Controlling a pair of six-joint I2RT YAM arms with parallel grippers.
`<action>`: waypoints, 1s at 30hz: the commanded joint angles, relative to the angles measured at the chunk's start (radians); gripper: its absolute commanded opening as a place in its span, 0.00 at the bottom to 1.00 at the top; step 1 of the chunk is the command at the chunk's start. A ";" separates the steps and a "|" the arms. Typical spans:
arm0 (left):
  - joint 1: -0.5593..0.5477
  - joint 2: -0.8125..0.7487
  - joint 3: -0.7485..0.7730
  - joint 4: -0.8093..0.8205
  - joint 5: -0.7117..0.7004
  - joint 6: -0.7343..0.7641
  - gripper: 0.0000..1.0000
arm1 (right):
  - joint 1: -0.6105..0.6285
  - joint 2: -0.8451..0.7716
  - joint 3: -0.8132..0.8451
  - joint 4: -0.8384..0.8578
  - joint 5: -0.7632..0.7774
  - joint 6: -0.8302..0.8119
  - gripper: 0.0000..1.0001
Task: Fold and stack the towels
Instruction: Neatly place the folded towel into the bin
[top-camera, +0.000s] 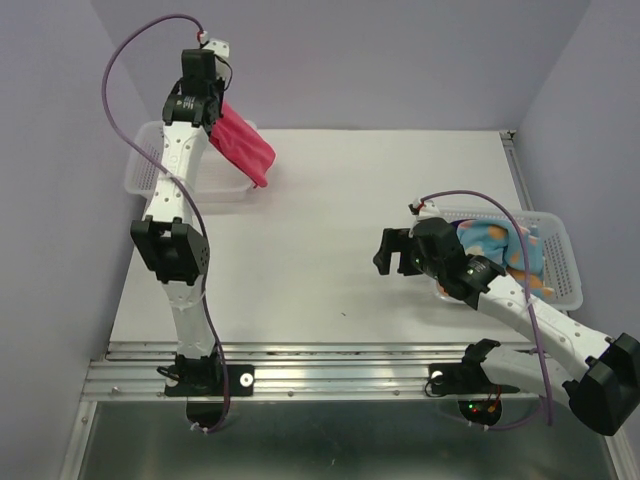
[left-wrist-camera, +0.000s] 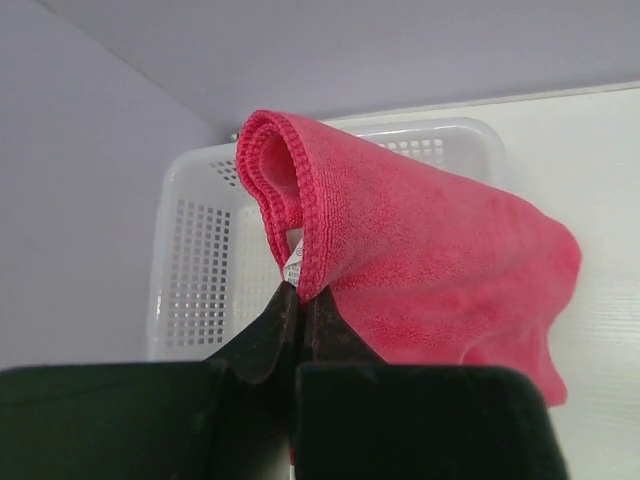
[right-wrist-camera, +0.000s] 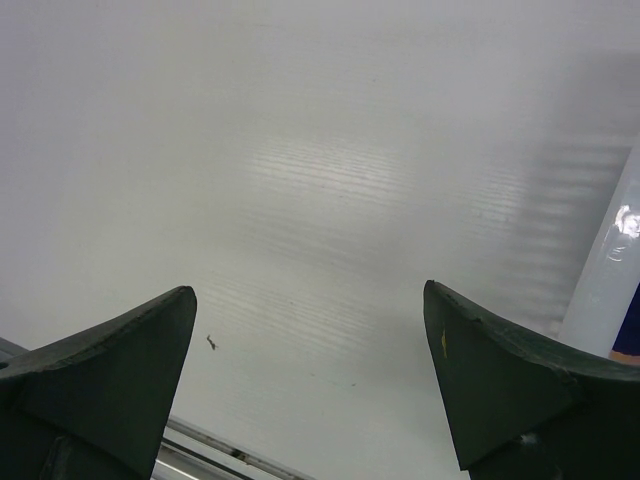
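Note:
A magenta-pink towel (top-camera: 243, 143) (left-wrist-camera: 420, 270) hangs in the air over the far-left white mesh basket (top-camera: 140, 172) (left-wrist-camera: 195, 260). My left gripper (top-camera: 212, 118) (left-wrist-camera: 298, 292) is shut on a bunched edge of that towel, beside its white label. A light blue towel with orange dots (top-camera: 500, 245) lies in the right basket (top-camera: 565, 262), partly hidden by my right arm. My right gripper (top-camera: 388, 252) (right-wrist-camera: 310, 290) hovers open over bare table left of that basket, nothing between its fingers.
The white table (top-camera: 350, 230) (right-wrist-camera: 330, 160) stretches between the two baskets. A metal rail (top-camera: 330, 352) runs along its near edge. Lilac walls close in the back and both sides.

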 joint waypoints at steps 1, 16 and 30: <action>0.084 0.004 0.016 0.074 0.047 -0.018 0.00 | 0.007 -0.004 0.030 0.015 0.042 0.005 1.00; 0.218 0.097 -0.198 0.241 0.093 0.045 0.00 | 0.008 0.082 0.047 0.026 0.070 -0.004 1.00; 0.240 0.110 -0.327 0.358 0.029 0.093 0.00 | 0.007 0.105 0.055 0.036 0.085 -0.009 1.00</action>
